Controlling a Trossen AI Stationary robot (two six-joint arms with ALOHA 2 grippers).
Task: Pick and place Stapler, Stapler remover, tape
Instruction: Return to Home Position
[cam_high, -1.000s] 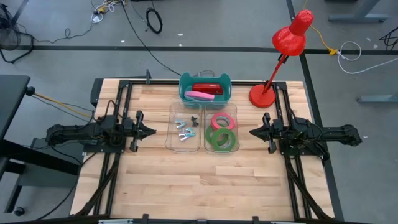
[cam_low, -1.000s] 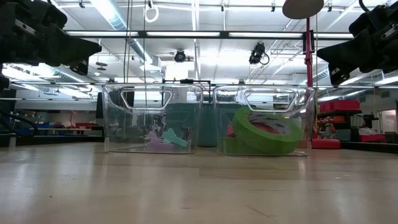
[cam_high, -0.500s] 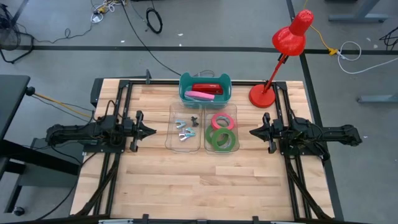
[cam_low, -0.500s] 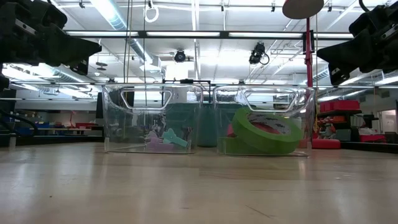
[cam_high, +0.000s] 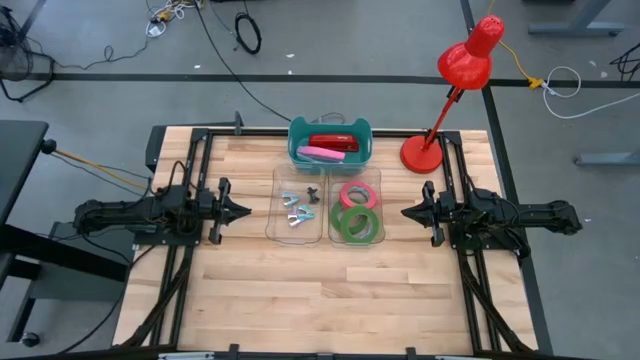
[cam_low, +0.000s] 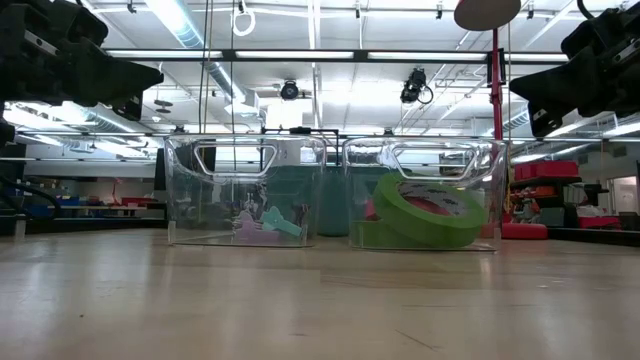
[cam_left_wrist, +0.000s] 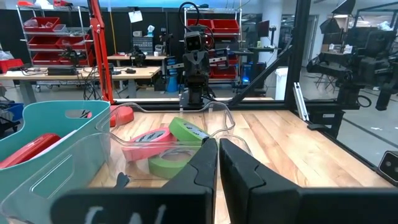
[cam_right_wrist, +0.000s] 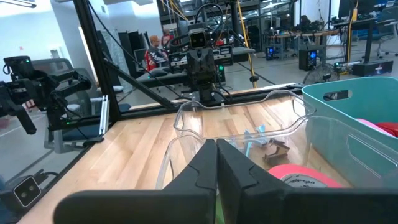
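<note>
Lying in clear bin (cam_high: 381, 204), tape (cam_high: 342, 227) near right hand (cam_high: 404, 212).

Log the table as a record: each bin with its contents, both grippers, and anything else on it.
teal bin: far centre; holds red stapler and pink stapler
left clear bin: staple removers
right clear bin: tape rolls, two green, one red-pink
left gripper: shut, empty, left of the bins
right gripper: shut, empty, right of the bins
lamp: red, far right
</note>
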